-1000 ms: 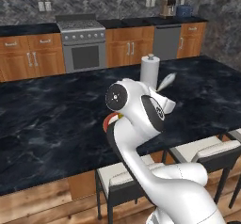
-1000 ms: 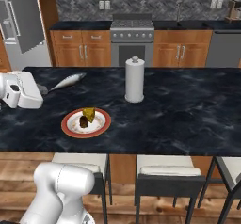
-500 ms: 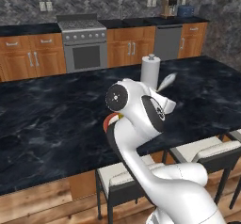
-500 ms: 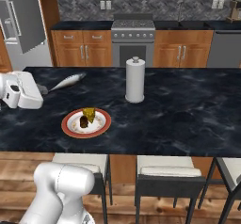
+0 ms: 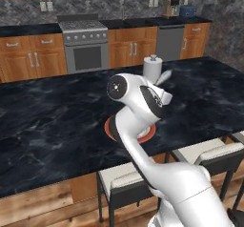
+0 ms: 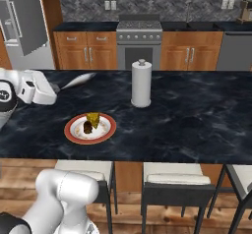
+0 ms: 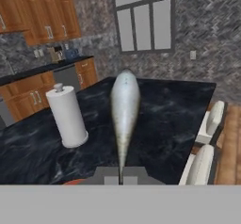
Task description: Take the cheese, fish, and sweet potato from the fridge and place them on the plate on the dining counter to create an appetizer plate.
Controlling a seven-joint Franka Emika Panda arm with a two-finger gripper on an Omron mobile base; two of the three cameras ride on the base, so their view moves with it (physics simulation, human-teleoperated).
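- Fish (image 7: 124, 110) front and centre in the hand view, silvery grey, pinched by its thin tail end between the fingertips (image 7: 109, 175), body sticking straight out ahead.
- Same fish (image 6: 78, 80) seen from the right base view, jutting out level from the gripper (image 6: 55, 87), up in the air over the dining counter (image 6: 197, 120), behind and to the left of the plate.
- Gripper clamped on the tail, jaws drawn in tight around it.
- Plate (image 6: 75, 134) sitting near the front edge of the counter, already loaded: cheese (image 6: 93, 118) and sweet potato (image 6: 88, 127) touching each other near its middle.
- Red rim of the plate (image 5: 109, 127) just peeking out beside the arm in the left base view.
- So, by the look of it, two of three delivered, fish the last one in transit; carry step in hand, placing not yet done.
- Next move, most likely: swing toward the front edge until the fish hangs over the bare white part of the plate, then drop low and let go.
- Worth minding: long body held at one end only, so likely to tip or roll on release; low release over the bare part, clear of the wedge, looks safest.
- Paper towel roll (image 6: 141, 83) upright on the counter to the right, well apart from the plate, no obstacle to the short path.
- Fridge (image 6: 22, 24) back at the far left, stove (image 6: 139, 41) along the rear wall.
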